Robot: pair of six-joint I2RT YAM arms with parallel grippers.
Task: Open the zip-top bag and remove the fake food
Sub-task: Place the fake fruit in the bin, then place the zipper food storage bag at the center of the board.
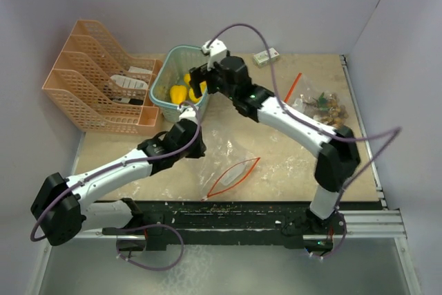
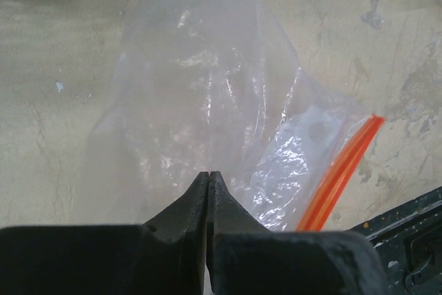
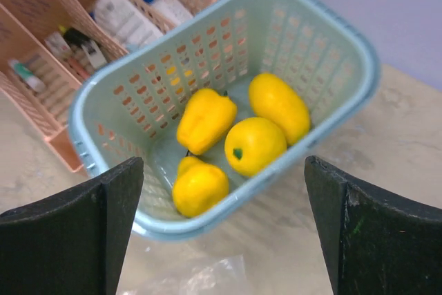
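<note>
The clear zip-top bag (image 1: 231,155) lies flattened on the table, its orange zip (image 1: 233,176) gaping toward the near edge. In the left wrist view my left gripper (image 2: 209,173) is shut, pinching the thin film of the bag (image 2: 207,88); a crease runs up from the tips, and the zip (image 2: 342,170) lies to the right. Several yellow fake food fruits (image 3: 254,144) sit in the teal basket (image 3: 235,199). My right gripper (image 3: 222,162) hovers open over the basket's near rim, with nothing between its fingers. From above, this gripper (image 1: 200,86) is over the fruits (image 1: 179,92).
A pink plastic file rack (image 1: 103,81) stands left of the basket (image 1: 181,48). A second clear bag (image 1: 323,105) holding brownish pieces lies at the right. A small white-green box (image 1: 266,55) sits by the back wall.
</note>
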